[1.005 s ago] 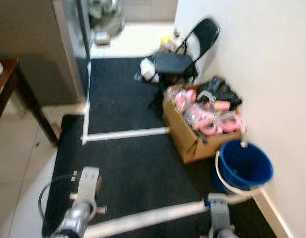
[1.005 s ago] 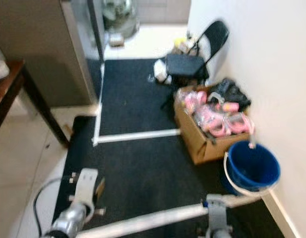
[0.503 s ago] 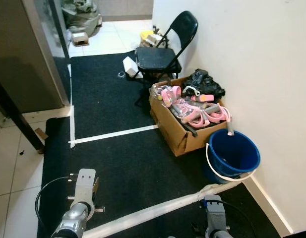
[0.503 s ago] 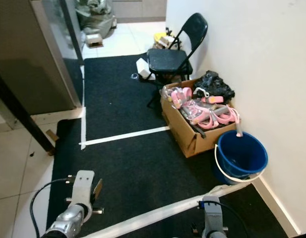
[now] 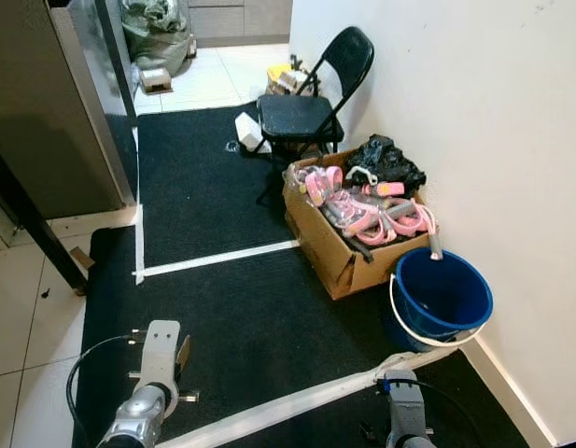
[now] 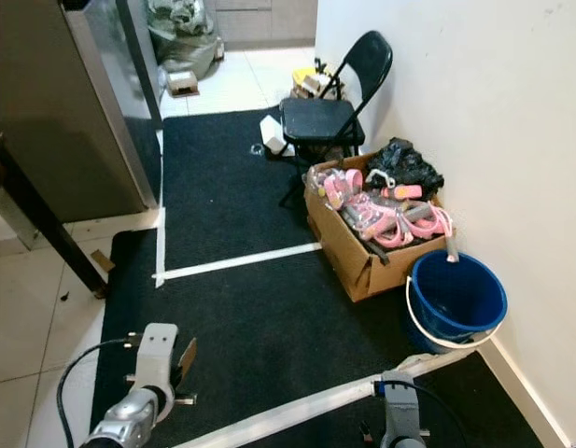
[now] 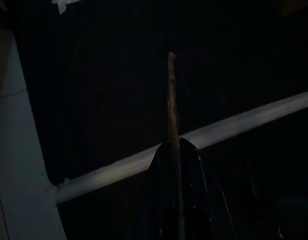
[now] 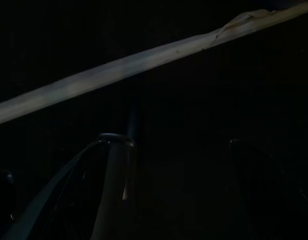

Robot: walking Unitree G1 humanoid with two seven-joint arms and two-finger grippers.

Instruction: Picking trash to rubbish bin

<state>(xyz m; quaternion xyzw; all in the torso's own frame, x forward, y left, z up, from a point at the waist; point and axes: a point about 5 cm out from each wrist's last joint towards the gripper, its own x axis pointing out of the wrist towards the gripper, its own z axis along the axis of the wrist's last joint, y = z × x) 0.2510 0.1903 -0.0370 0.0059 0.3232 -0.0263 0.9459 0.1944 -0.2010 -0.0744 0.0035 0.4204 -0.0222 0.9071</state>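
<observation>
Between the earlier frames and now, the whole head-camera picture has shifted and sharpened: blur is gone, and the far end of the black carpet (image 5: 222,187) with the tiled floor (image 5: 203,79) beyond shows more fully. This is camera motion as the robot walks or turns; the objects themselves appear to hold their places relative to one another.

Current layout:
- A blue bucket (image 5: 441,299) with a white handle stands against the white wall (image 5: 474,121) on the robot's right. It looks empty and is judged to be the rubbish bin.
- Just beside it, farther along the wall, a cardboard box (image 5: 339,252) holds pink items (image 5: 367,210), with a black bag (image 5: 386,159) at its far corner.
- A black folding chair (image 5: 311,103) stands beyond the box. White crumpled pieces (image 5: 247,131) lie on the carpet beside the chair; these may be trash too, well apart from the bucket.
- White tape strips (image 5: 217,259) cross the carpet.

Gripper state:
- Left gripper (image 7: 176,165): arm low on the left. Its wrist view is dark; the two fingers appear pressed together, with a thin brown piece of cardboard held between them.
- Right gripper (image 8: 168,160): arm low on the right. Dark fingers stand apart with a gap between them, nothing held.

Task meaning: the steadier view places bin and candidate trash in sight together. A piece of trash is held in the left gripper; the approach to the trash is judged already done
</observation>
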